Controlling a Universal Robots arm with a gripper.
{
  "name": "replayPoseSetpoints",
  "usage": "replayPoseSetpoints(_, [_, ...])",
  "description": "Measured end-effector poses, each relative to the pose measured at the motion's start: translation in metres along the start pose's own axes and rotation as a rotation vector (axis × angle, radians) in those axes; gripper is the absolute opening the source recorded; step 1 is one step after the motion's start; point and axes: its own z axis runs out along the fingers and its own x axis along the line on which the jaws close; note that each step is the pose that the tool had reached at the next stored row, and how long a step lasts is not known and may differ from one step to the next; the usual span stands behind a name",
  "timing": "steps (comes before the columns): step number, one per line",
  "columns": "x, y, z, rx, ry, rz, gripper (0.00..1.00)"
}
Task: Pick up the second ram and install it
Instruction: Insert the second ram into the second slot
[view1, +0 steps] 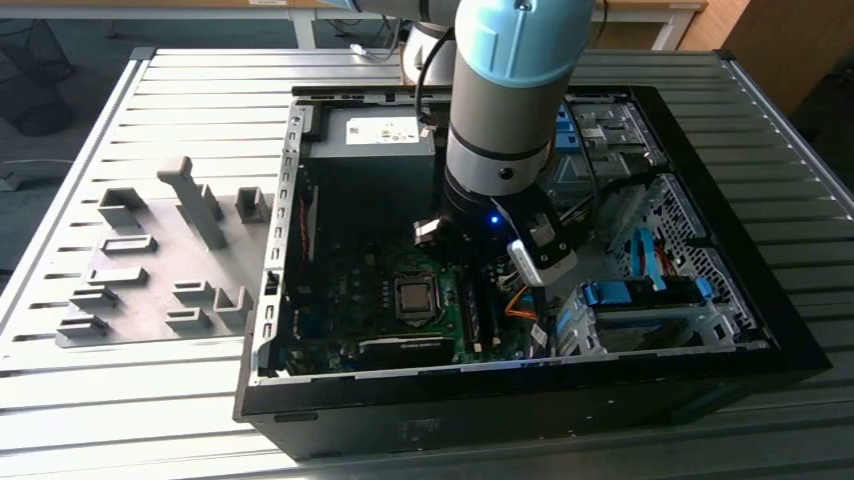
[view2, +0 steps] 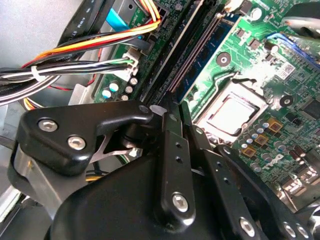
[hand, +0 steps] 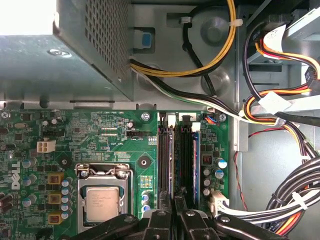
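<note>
The second ram (hand: 183, 165) is seen from its thin top edge in the first wrist view: a long, narrow, dark strip that stands upright on its long side. It lies along the row of memory slots on the motherboard, parallel to them, between the slot nearest the processor socket and the blue strip on the cable side. One end of it runs in between the jaws, which seem closed on it. In the second wrist view it (view2: 175, 50) is a dark straight band leading away from the jaws. One flat face, blue with dark chips, can be seen there.
</note>
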Motion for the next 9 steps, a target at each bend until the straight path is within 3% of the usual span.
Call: replayPoseSetpoints(9, [-0.0017, 0.0, 0.0002, 0.0002, -0.0001, 0.007, 0.14])
